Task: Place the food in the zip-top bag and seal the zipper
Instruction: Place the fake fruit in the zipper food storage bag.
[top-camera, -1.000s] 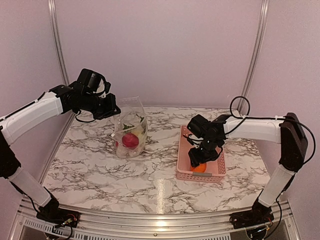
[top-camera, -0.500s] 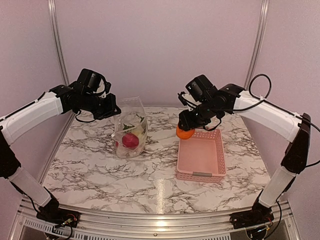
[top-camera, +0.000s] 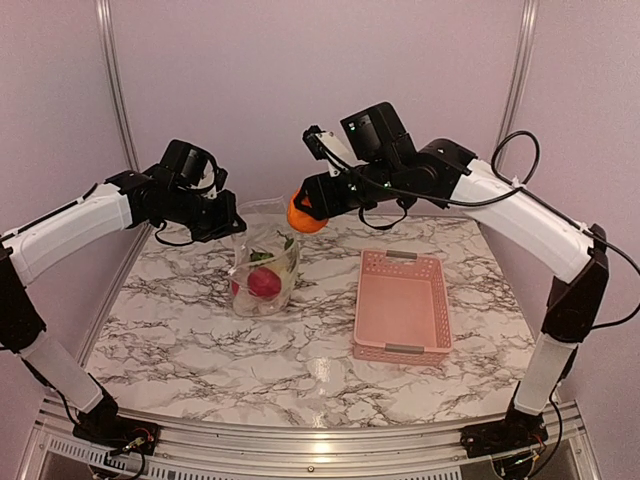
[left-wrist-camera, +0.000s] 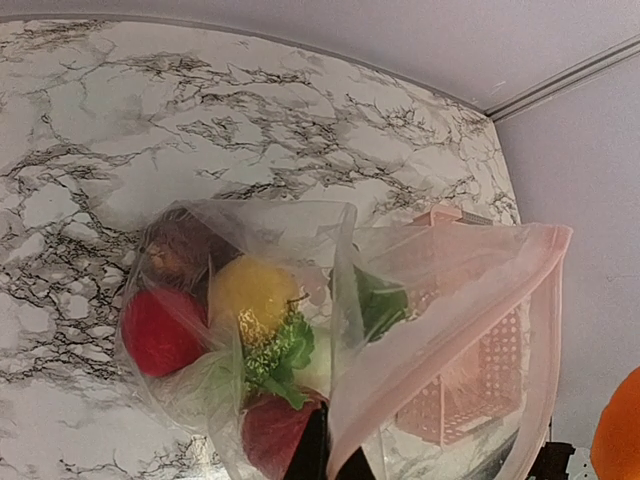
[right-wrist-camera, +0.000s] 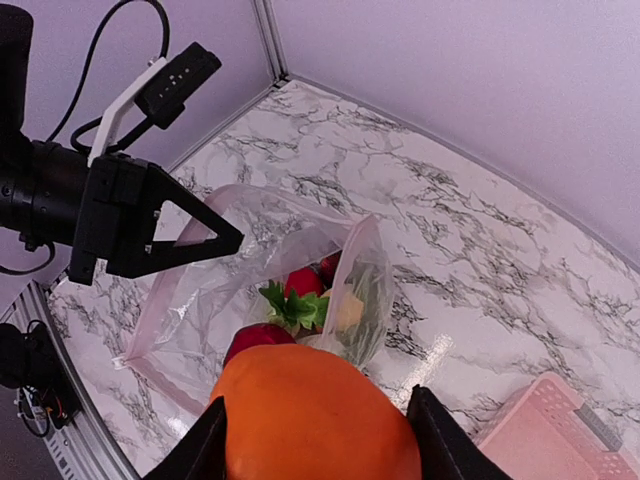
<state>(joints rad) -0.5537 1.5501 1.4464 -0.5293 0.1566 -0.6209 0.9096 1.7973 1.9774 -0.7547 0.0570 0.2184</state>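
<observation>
The clear zip-top bag (top-camera: 262, 262) stands on the marble table, its mouth held up and open. My left gripper (top-camera: 228, 222) is shut on the mouth edge by the zipper strip (left-wrist-camera: 440, 350); its fingertips (left-wrist-camera: 312, 455) pinch the plastic. Inside lie a red ball (left-wrist-camera: 158, 330), a yellow piece (left-wrist-camera: 250, 290), a green leafy piece (left-wrist-camera: 278, 352) and a dark one (left-wrist-camera: 175, 250). My right gripper (top-camera: 303, 212) is shut on an orange ball (top-camera: 300, 217) and holds it in the air just right of and above the bag's mouth (right-wrist-camera: 250, 250). The ball fills the lower middle of the right wrist view (right-wrist-camera: 318, 420).
The pink slotted basket (top-camera: 360, 300) sits right of the bag, with no food showing in it. Metal frame posts stand at the back corners. The left gripper (right-wrist-camera: 215, 238) shows beside the bag's mouth in the right wrist view.
My right gripper lifted the orange ball out of the pink basket and carried it up and left to the bag's mouth. The left gripper kept holding the bag's edge.
</observation>
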